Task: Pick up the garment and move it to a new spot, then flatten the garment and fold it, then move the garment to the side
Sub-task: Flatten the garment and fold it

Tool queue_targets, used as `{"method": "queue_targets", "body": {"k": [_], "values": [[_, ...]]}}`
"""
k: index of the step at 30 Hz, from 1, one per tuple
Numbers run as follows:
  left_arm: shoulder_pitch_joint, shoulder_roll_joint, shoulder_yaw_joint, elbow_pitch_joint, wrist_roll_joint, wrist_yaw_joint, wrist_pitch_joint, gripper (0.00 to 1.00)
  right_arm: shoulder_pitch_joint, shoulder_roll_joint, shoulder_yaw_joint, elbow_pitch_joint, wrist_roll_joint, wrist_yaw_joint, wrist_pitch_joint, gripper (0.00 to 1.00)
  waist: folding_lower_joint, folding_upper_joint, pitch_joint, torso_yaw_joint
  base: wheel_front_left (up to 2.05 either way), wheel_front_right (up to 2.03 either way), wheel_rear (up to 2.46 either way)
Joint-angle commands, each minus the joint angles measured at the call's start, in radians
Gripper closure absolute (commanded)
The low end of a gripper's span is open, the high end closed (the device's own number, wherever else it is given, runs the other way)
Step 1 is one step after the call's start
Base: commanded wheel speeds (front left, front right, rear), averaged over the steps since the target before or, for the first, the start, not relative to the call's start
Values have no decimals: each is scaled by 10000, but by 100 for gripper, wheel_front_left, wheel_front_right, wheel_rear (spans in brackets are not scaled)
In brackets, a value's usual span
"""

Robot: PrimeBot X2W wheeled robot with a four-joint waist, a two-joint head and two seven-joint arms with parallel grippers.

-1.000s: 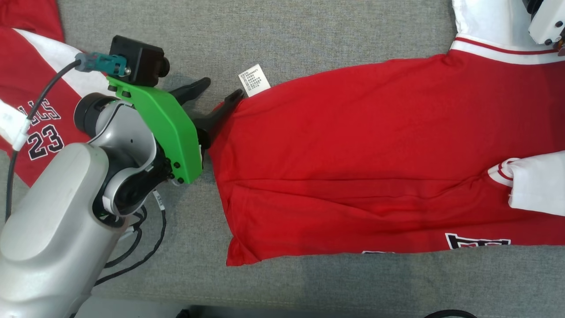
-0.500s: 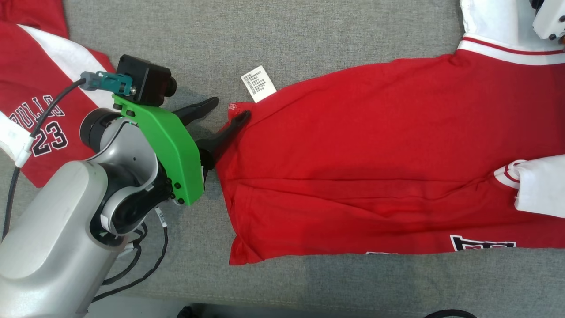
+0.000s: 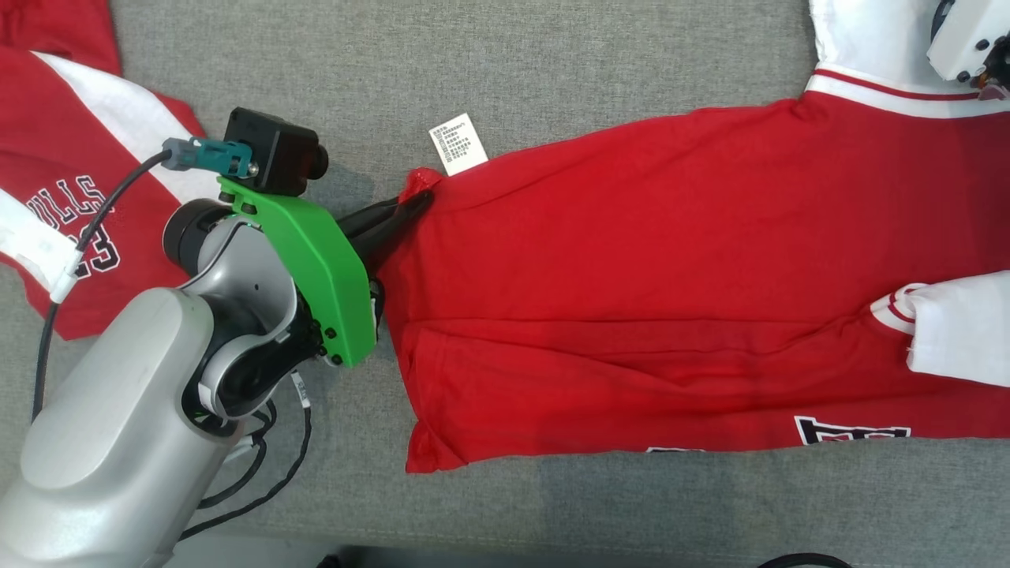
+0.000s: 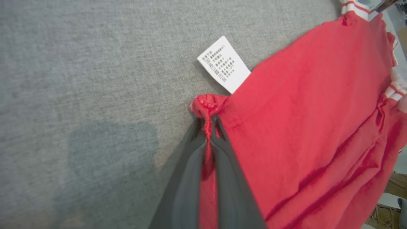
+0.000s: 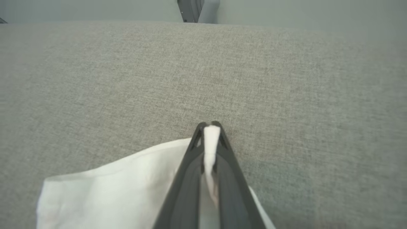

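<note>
head view: the red shirt (image 3: 671,276) lies spread on the grey fabric surface (image 3: 552,63), covering the middle and the three o'clock side of the picture, with one straight edge facing nine o'clock. a white sleeve (image 3: 959,327) with a red-striped cuff lies over the red body at four o'clock. the left gripper (image 3: 418,201) reaches in from eight o'clock, its two dark fingers pressed together on the shirt's corner at the eleven o'clock end of that edge, and the cloth bunches into a small peak at the tips. a white care label (image 3: 458,143) sticks out from the shirt's edge just beside that corner, toward one o'clock of the fingertips. a second red and white shirt (image 3: 47,158), printed with the number 23, lies well apart at ten o'clock, partly hidden by the left arm. the right arm's white housing (image 3: 966,35) shows at one o'clock, over the shirt's white part. left wrist view: the left gripper (image 4: 208,122) pinches a crumpled red fold between its tips, and the care label (image 4: 224,63) lies flat on the grey fabric just beyond, at one o'clock. right wrist view: the right gripper (image 5: 210,125) is clamped on a thin ridge of the shirt's white cloth (image 5: 111,184), which spreads flat toward seven o'clock on the grey surface.
</note>
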Motion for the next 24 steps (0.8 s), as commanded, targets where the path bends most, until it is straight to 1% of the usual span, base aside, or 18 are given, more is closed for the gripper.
{"method": "queue_targets", "body": {"k": [1, 5, 8, 9, 11, 14, 19, 22, 24], "values": [[91, -22, 23, 119, 66, -32, -95, 100, 214, -7, 81, -23, 92, 0, -89, 100, 0, 0, -129, -108, 0, 0, 0], [219, -9, 318, 285, 44, 51, -586, 100, 366, -199, 150, -514, 506, 0, -565, 100, 0, 0, -512, -336, 0, 0, 0], [357, -97, 600, 474, 193, 132, -1270, 100, 762, -427, 62, -965, 907, 0, -1162, 100, 0, 0, -934, -495, 0, 0, 0], [526, -94, 570, 565, 213, 49, -1436, 100, 1029, -485, 126, -1115, 1029, 0, -1353, 100, 0, 0, -1139, -567, 0, 0, 0], [892, -162, 563, 653, 73, -56, -1763, 100, 1671, -812, 196, -1802, 1471, 0, -1824, 100, 0, 0, -1632, -759, 0, 0, 0], [1359, -147, 546, 684, 100, -92, -2092, 100, 2521, -1232, 44, -2528, 1886, 0, -2446, 100, 0, 0, -2137, -940, 0, 0, 0], [2176, 7, 531, 477, 359, -206, -2849, 100, 4337, -1813, -210, -3560, 2375, 0, -3136, 100, 0, 0, -2860, -1331, 0, 0, 0], [2799, 154, 666, 341, 517, -45, -3404, 100, 5518, -1913, -444, -4019, 2627, 0, -3527, 100, 0, 0, -3135, -1574, 0, 0, 0], [3266, 231, 746, 293, 571, 39, -3758, 100, 6264, -1772, -550, -4308, 2802, 0, -3729, 100, 0, 0, -3222, -1769, 0, 0, 0]]}}
